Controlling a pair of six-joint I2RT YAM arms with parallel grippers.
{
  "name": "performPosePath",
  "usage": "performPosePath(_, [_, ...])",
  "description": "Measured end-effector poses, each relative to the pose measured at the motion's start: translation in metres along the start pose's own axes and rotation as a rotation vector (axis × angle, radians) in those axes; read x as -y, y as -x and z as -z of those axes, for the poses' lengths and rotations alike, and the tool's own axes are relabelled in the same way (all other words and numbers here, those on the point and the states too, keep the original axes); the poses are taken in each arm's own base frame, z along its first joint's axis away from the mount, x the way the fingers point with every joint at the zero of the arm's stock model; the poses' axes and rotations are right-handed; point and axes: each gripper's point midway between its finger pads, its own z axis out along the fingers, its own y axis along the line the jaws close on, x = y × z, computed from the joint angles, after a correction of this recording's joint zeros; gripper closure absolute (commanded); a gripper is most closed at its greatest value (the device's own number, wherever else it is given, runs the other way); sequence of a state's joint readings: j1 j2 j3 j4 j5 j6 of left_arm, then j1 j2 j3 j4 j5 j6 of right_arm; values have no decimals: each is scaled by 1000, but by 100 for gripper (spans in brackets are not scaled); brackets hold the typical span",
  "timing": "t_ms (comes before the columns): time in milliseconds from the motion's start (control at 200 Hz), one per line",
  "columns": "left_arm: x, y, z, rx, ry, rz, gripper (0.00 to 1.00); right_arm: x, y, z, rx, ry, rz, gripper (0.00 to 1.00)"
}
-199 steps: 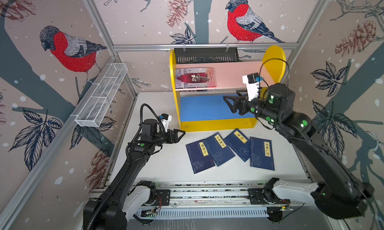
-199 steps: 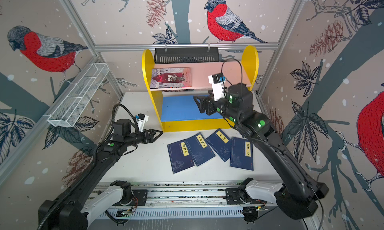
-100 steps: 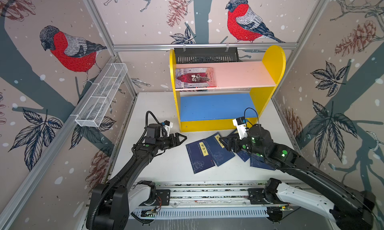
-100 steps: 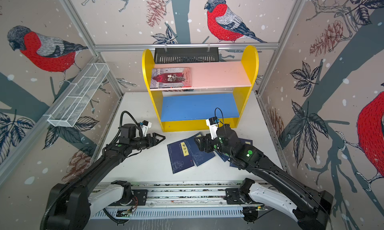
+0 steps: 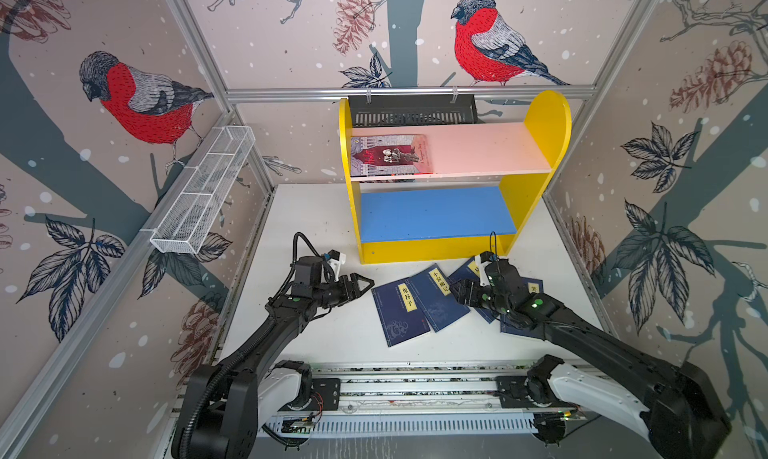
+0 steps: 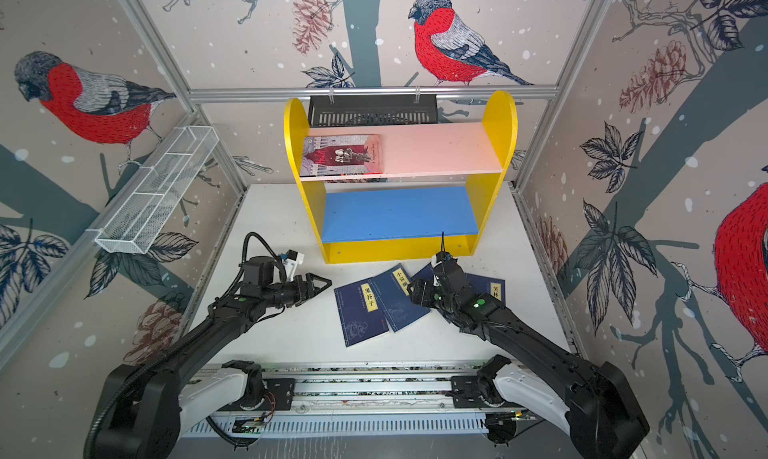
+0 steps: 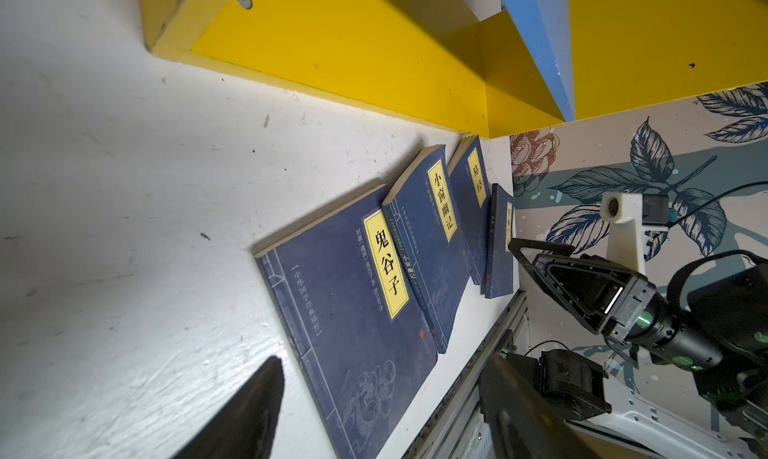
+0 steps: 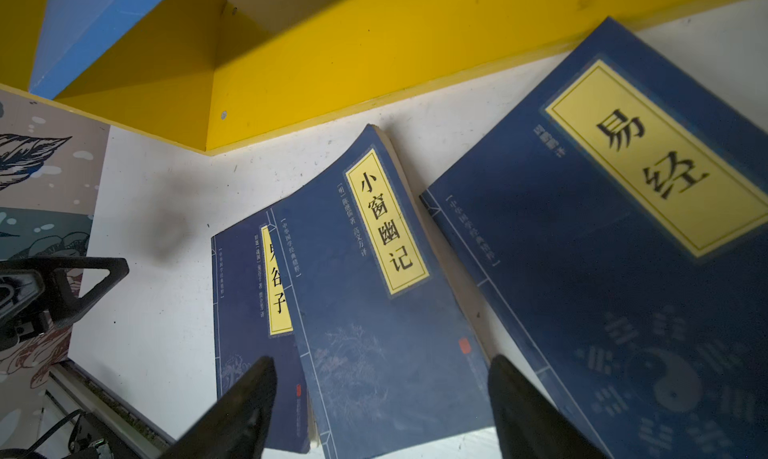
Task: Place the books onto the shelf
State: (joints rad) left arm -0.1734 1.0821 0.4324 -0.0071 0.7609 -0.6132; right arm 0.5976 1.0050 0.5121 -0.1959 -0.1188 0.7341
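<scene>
Navy books [image 5: 436,307], four: laid flat on the white bench [image 5: 311,212], just in front of the yellow shelf [image 5: 548,120], fanned in a row with yellow title labels up.
- 鬼谷子 book [image 5: 399,315]: placed at the left end of the row.
- 小窗幽记 book [image 5: 434,299]: laid over the right edge of the 鬼谷子 book.
- 易经 book [image 8: 602,249]: set next on the right, largely hidden under the right arm in both top views.
- Fourth navy book [image 6: 494,290]: placed at the right end, partly covered by the arm.

Illustrated book [image 5: 390,155], dark red and grey: laid flat at the left end of the pink upper board [image 5: 478,149].

Blue lower board [image 5: 436,214]: seen below the pink one.

Left gripper [image 5: 360,285]: held just left of the 鬼谷子 book, apart from it; jaws are spread wide and nothing is held.

Right gripper [image 5: 462,293]: held low over the 小窗幽记 and 易经 books; jaws are spread wide and nothing is gripped. Contact with the covers has not been made.
</scene>
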Motion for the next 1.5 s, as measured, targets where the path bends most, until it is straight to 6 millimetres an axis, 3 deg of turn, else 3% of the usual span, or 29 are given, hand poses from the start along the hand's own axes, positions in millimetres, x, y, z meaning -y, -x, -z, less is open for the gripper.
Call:
performPosePath(220, [-1,-2,-6,-21,-9,3,23,9,-2,-22,-69,12,-18,19])
performPosePath(435, [-1,-4,-7,-32,-10,6,23,12,-18,-43,-164,26,11,20])
performPosePath(845, [-9,-12,-14,-66,1,18,21,20,-25,-62,-201,10,55,20])
performPosePath(1355, [-14,-9,-28,-81,-16,0,25,-36,-42,-66,-270,205,192,22])
performPosePath(1500, [-13,-12,-32,-95,-28,-4,27,-43,-47,-69,-292,229,202,22])
